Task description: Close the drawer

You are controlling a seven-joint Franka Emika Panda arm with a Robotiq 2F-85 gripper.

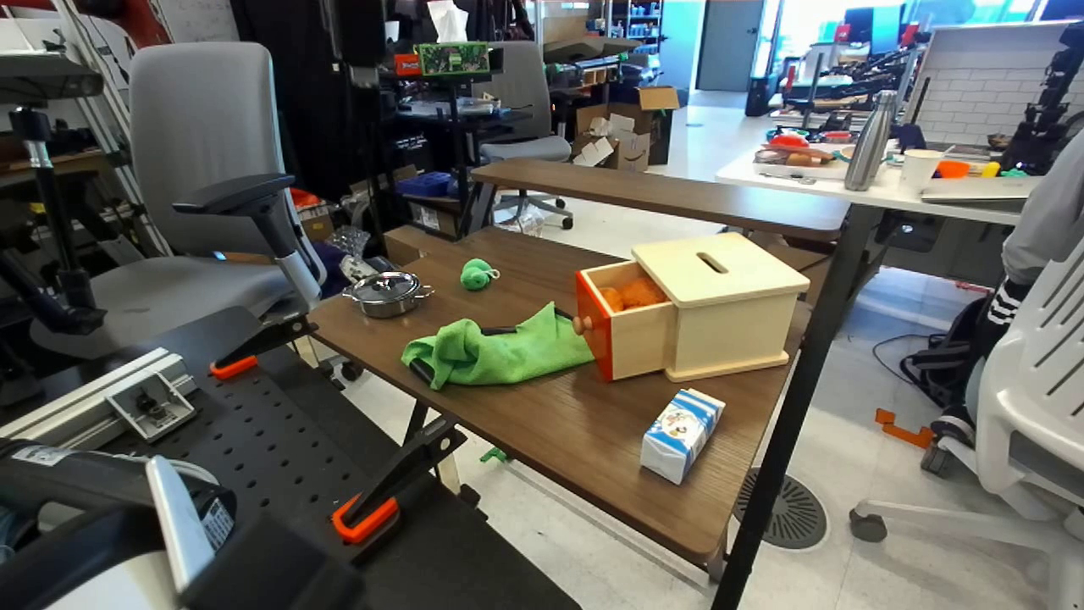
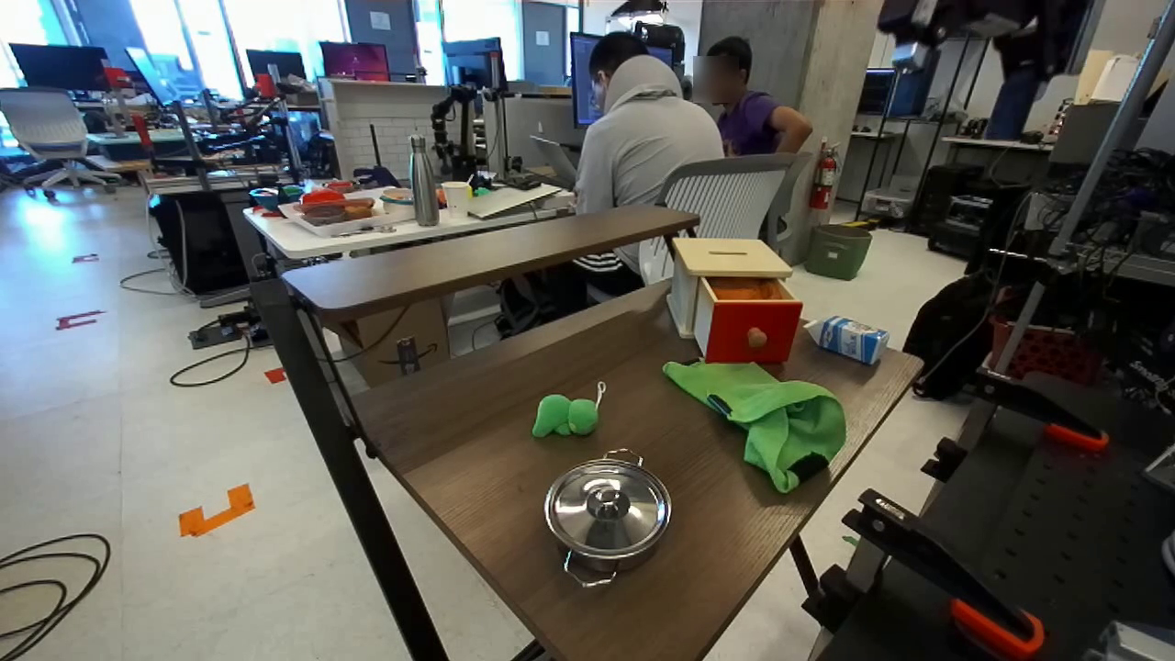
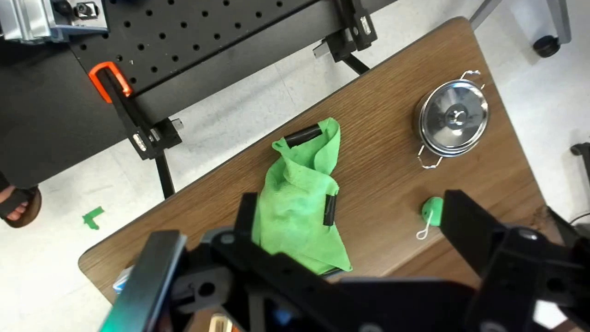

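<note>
The drawer (image 1: pixel 595 335) has an orange-red front with a round wooden knob and is pulled well out of the light-tan wooden box (image 1: pixel 732 330). Its front (image 2: pixel 744 326) and the box (image 2: pixel 684 285) also show in an exterior view. Fuzzy orange stuff lies inside the drawer. In the wrist view only a small piece of the box (image 3: pixel 220 323) shows at the bottom edge; the rest is hidden by the gripper or out of view. My gripper (image 3: pixel 352 205) is open, its fingers wide apart with nothing between them, high above the table and away from the drawer.
A green cloth (image 1: pixel 500 352) lies close in front of the drawer. The blue-and-white carton (image 1: pixel 682 432) lies beside the box. A green toy (image 2: pixel 565 416) and a lidded metal pot (image 2: pixel 608 509) stand farther along the brown table (image 2: pixel 477 413). A raised shelf (image 1: pixel 660 195) runs behind.
</note>
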